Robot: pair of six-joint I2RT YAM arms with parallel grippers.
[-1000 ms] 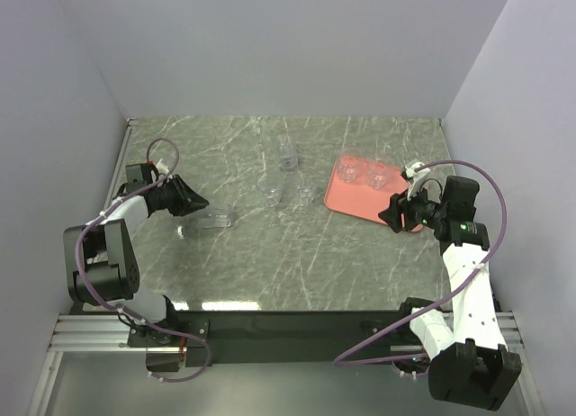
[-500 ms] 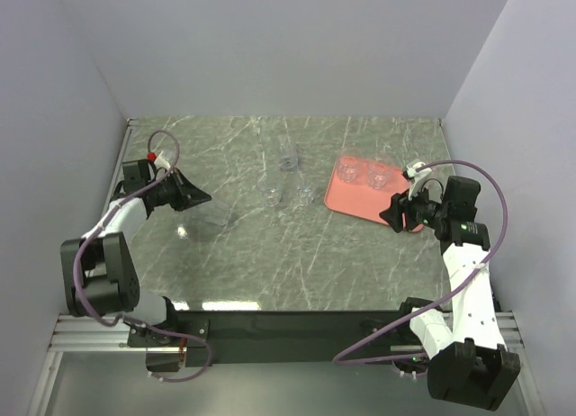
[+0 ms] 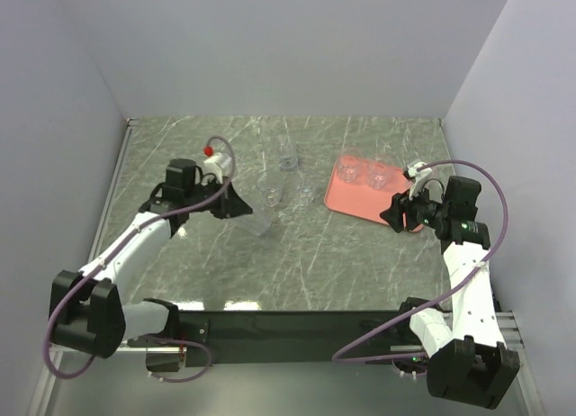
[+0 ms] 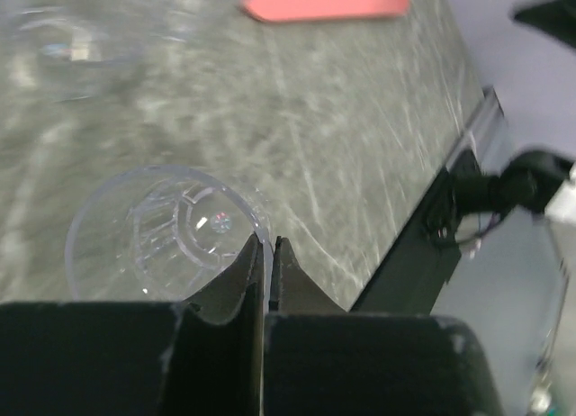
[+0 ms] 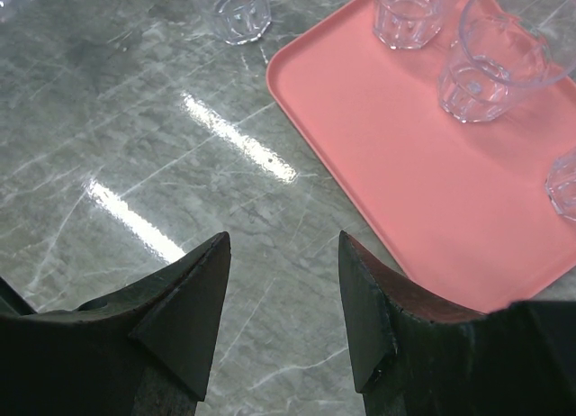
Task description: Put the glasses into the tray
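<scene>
My left gripper (image 3: 241, 206) is shut on the rim of a clear glass (image 3: 257, 221), left of the table's middle. In the left wrist view the rim of that glass (image 4: 166, 231) passes between the closed fingertips (image 4: 256, 254). The pink tray (image 3: 364, 198) lies at the right, with two glasses (image 3: 349, 171) standing at its far end. My right gripper (image 3: 393, 213) hovers open over the tray's near corner, nothing between its fingers (image 5: 193, 299). The right wrist view shows the tray (image 5: 423, 173) with three glasses (image 5: 490, 60) in it.
Three more glasses stand on the marble table: one far back (image 3: 286, 155), two side by side (image 3: 270, 193) near the middle. Grey walls close in the left, back and right. The table's black front rail (image 4: 432, 245) shows in the left wrist view.
My left gripper closed on the glass near the left edge and swung right with it toward the table's middle. The right arm has stayed put.
</scene>
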